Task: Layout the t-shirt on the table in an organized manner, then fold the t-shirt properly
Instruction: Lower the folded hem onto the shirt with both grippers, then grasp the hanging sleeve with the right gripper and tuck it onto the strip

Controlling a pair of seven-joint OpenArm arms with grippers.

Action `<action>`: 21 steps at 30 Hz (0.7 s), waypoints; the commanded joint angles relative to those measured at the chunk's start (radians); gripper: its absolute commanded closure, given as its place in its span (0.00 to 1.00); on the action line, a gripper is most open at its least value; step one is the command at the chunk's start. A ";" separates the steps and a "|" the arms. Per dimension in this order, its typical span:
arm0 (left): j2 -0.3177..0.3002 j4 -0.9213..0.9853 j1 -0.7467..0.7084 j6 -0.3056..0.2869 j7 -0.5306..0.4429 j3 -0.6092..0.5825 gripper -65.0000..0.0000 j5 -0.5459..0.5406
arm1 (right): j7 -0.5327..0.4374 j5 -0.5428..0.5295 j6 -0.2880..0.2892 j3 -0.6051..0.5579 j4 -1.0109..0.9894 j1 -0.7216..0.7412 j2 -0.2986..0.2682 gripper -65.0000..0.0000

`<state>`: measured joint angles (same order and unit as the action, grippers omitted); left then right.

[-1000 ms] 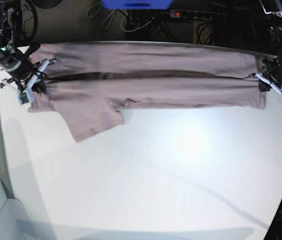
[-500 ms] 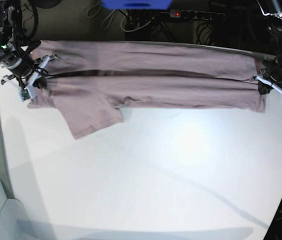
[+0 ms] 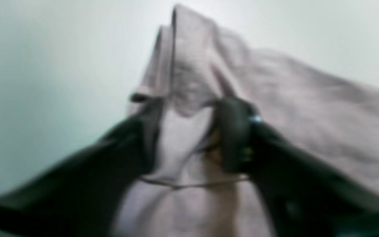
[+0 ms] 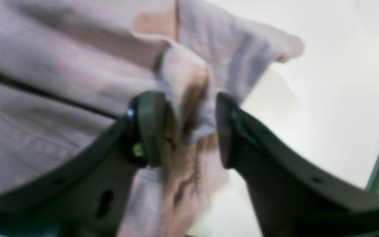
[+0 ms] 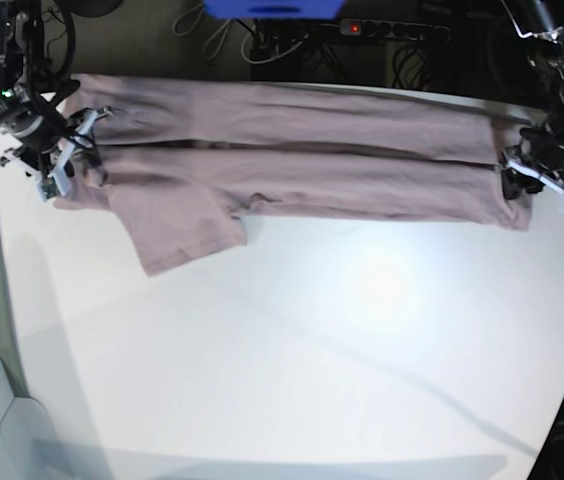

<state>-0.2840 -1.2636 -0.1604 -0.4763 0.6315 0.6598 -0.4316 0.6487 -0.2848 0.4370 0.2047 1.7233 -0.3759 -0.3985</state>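
Shirt (image 5: 302, 150): we see it stretched in a long band across the far side of the desk (image 5: 342, 360), from one arm to the other. It is folded lengthwise; a dark crease runs along its middle.
Sleeve (image 5: 177, 225): one sleeve hangs out of the band toward the near side, lying flat on the desk, close to the right arm's end.
Right gripper (image 4: 184, 128): it is at the shirt's end on the left of the base view. In the wrist view we see its fingers (image 4: 148, 126) standing apart, with a bunched fold of cloth between them. The cloth touches the one finger, but a gap shows beside the other, so the fingers do not pinch it.
Left gripper (image 3: 189, 138): it is at the other end of the shirt, near the desk's edge. The wrist view is blurred. We see its fingers (image 3: 234, 138) apart with cloth lying between and under them; we cannot tell if they press on it.
Desk: white and smooth; the near half carries nothing but light and shadow.
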 commanded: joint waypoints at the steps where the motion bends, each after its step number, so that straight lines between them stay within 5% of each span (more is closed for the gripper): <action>1: -0.008 0.006 -0.009 0.023 0.066 0.010 0.40 0.056 | -0.016 -0.006 -0.004 0.029 0.019 0.005 -0.017 0.51; 12: -0.002 0.006 -0.011 0.023 0.066 0.010 0.37 0.052 | 0.007 -0.006 0.003 0.166 0.067 0.030 -0.018 0.48; 18: 0.001 0.006 -0.011 0.023 0.066 0.007 0.37 0.049 | 0.219 -0.006 0.153 0.105 0.209 0.186 0.026 0.48; 21: 0.016 0.005 -0.011 0.023 0.066 0.007 0.37 0.053 | 0.340 -0.006 0.174 0.031 0.205 0.317 0.071 0.48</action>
<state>-0.2699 -1.2659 -0.1593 -0.4786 0.6228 0.6689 -0.4267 1.0080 -0.2920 0.6117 0.2268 1.9152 -0.0639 -0.3122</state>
